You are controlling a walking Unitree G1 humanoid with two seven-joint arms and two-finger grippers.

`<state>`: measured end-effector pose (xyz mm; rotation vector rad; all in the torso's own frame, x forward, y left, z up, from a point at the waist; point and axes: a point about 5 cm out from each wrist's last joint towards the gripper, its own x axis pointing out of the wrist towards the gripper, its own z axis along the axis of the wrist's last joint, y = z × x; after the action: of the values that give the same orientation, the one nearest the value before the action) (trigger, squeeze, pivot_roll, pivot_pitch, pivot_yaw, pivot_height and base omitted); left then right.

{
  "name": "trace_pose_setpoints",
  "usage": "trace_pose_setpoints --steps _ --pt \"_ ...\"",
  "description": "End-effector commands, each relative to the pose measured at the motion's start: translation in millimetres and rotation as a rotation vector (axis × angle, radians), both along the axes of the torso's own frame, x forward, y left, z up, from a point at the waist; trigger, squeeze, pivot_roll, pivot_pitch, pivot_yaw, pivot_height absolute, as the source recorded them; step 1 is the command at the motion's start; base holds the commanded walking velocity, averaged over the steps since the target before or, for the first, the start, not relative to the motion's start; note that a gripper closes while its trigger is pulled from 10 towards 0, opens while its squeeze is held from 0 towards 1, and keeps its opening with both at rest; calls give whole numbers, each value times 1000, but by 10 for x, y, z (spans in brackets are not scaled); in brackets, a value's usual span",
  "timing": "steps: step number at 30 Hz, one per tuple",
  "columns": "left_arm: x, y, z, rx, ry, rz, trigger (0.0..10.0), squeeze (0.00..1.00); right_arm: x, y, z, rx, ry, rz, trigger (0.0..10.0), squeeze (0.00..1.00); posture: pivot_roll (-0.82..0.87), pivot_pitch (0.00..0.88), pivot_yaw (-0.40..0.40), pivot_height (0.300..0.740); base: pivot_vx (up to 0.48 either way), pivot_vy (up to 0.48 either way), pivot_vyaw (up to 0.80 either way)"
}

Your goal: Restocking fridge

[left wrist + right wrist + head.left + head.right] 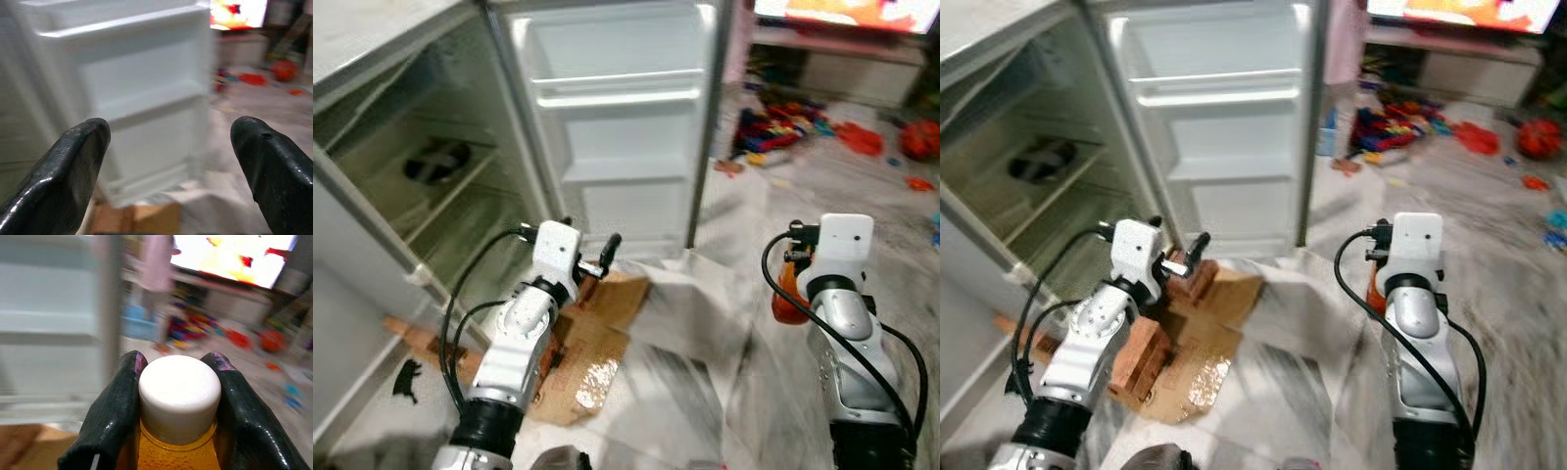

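Left eye view: the fridge (431, 147) stands open at ten o'clock, its white door (617, 117) swung out toward twelve, door racks bare. On an inner wire shelf (460, 181) lies a dark, blurred item (437, 162) that cannot be identified. The left hand (597, 262) reaches toward the foot of the door, above flattened brown cardboard (597, 338) on the floor. At three o'clock the right arm is raised, and the orange body of a bottle (787, 294) shows just beside its white wrist housing. Bright toys (783, 127) are scattered on the floor at one o'clock, below a lit television (847, 12).

Right eye view: the same scene; the bottle's orange side (1372, 289) peeks out left of the right wrist.

Left wrist view: the left hand (171, 161) has its two black fingers (68, 176) well apart with nothing between them, pointed at the lower racks of the fridge door (132, 98).

Right wrist view: the right hand (178, 396) is clamped on the bottle (178, 440) at its neck, a finger (115, 416) touching each side of the cap. The white screw cap (179, 391) is round and ribbed, and below it the body is clear plastic filled with bright orange liquid. Blurred background shows the fridge door at ten o'clock and the television at one.
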<state>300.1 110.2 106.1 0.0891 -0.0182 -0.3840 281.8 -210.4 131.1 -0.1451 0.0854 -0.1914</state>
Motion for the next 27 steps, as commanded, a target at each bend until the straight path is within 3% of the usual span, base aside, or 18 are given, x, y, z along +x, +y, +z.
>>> trace_pose_setpoints --steps 1,8,13,23,27 --pt "3 125 -28 17 8 46 10000 0 50 197 81 25 -44 89 10000 0 -42 30 12 740 454 0 788" --pt "19 131 -14 14 -6 58 10000 0 57 314 92 3 -54 186 10000 0 -43 30 11 740 454 0 781" --pt "34 147 -20 5 6 101 10000 0 55 339 83 13 -53 199 10000 0 -41 30 11 740 393 -190 198" --pt "-25 58 -62 9 14 70 10000 0 45 336 47 39 -41 201 10000 0 -42 33 14 740 0 -461 0" --pt "-20 72 -62 52 -4 100 10000 0 40 341 29 45 -35 204 10000 0 -39 34 13 740 0 -480 0"
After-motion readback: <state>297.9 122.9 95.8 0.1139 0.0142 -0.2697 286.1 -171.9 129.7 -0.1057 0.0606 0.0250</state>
